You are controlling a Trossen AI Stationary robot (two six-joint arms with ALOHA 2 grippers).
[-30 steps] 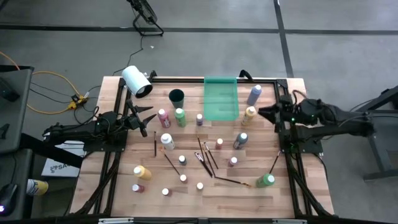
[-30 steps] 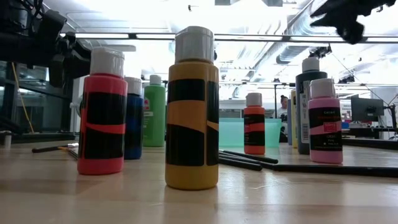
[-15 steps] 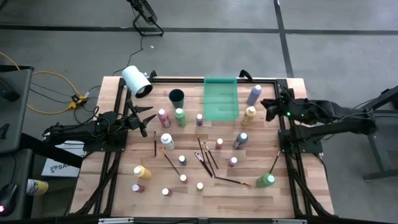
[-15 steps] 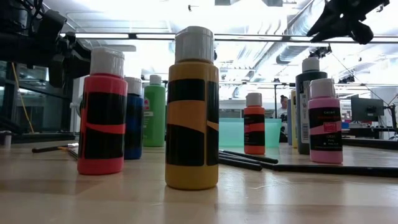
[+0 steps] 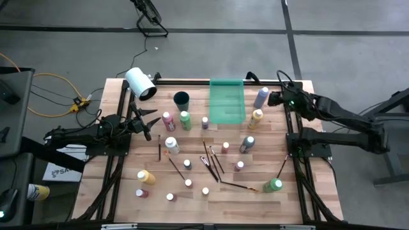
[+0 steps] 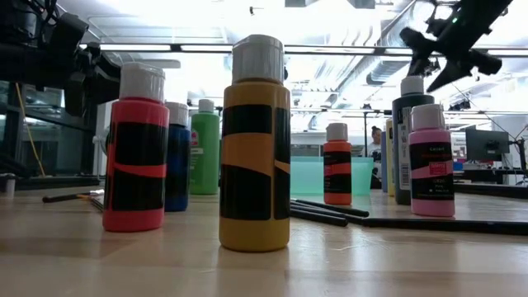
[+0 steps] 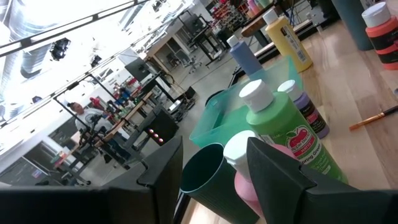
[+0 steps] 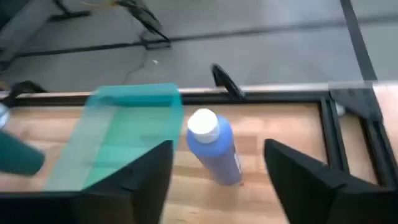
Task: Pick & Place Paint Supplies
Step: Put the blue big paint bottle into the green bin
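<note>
- Swinging toward the table's far right corner, the right gripper (image 5: 273, 100) has left its spot beside the yellow bottle (image 5: 256, 115) and now hangs just beside the lilac-blue bottle (image 5: 261, 97).
- Its jaws have spread wide within the last second and hold nothing; in the right wrist view the lilac-blue bottle (image 8: 214, 147) stands upright between the two dark fingers (image 8: 142, 180), farther ahead and untouched.
- That lineup suggests this bottle is the next pick, probably bound for the green tray (image 5: 227, 101) just beside it.
- The left gripper (image 5: 144, 121) waits unmoved near the pink bottle (image 5: 168, 121), jaws partly open and empty.
- Other bottles and the paintbrushes (image 5: 212, 163) lie scattered mid-table, so most of the task remains.
</note>
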